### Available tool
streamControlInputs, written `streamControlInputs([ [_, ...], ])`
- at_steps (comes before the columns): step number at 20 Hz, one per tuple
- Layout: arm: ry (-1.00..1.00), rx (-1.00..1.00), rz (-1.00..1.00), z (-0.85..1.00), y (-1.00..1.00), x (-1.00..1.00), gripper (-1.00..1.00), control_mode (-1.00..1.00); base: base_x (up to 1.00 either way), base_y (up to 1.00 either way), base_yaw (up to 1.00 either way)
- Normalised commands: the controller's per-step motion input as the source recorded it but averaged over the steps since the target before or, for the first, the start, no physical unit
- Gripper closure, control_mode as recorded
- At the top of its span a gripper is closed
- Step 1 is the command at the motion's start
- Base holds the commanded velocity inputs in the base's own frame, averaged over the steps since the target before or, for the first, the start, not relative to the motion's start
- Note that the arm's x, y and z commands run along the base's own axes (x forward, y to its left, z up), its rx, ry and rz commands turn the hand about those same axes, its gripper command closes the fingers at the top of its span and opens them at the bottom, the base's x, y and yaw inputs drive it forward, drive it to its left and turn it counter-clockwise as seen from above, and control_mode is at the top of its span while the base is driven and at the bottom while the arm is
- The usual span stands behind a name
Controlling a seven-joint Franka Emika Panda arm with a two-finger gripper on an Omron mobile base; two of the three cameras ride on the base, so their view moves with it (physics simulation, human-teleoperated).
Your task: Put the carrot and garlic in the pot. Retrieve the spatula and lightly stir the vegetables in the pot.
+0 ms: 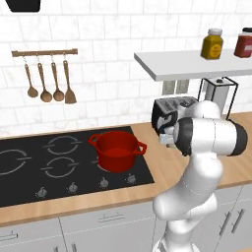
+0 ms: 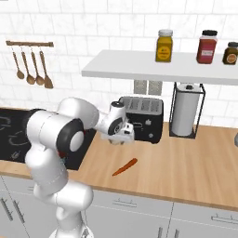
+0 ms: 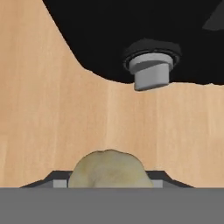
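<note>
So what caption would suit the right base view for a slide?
White arm's gripper hovers before the black toaster, above a slim orange carrot lying on the wooden counter.

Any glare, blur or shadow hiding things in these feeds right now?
Left base view: even light, red round pot sharp. Right base view: slim orange carrot crisp on the wooden counter, faint shadow only. Hand view: whitish garlic bulb slightly soft at the pincer; black toaster dark but for its grey knob.

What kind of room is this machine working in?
A kitchen, computer-rendered rather than real. A black stovetop with a red pot on it is set into a wooden counter, a toaster stands by the tiled wall, and wooden utensils hang from a rail.
</note>
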Motion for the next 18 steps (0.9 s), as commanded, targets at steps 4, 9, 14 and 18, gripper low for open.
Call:
streamControlInputs([
  [4,-0.19,0.0,0.0,1.0,0.31,-0.24,1.0,-1.0,0.0,0.0,0.0],
  [9,-0.03,0.0,0.0,1.0,0.56,-0.15,1.0,-1.0,0.0,0.0,0.0],
  [14,0.0,0.0,0.01,1.0,0.78,-0.15,1.0,-1.0,0.0,0.0,0.0],
  [18,0.03,0.0,0.05,0.76,0.96,-0.02,1.0,-1.0,0.0,0.0,0.0],
])
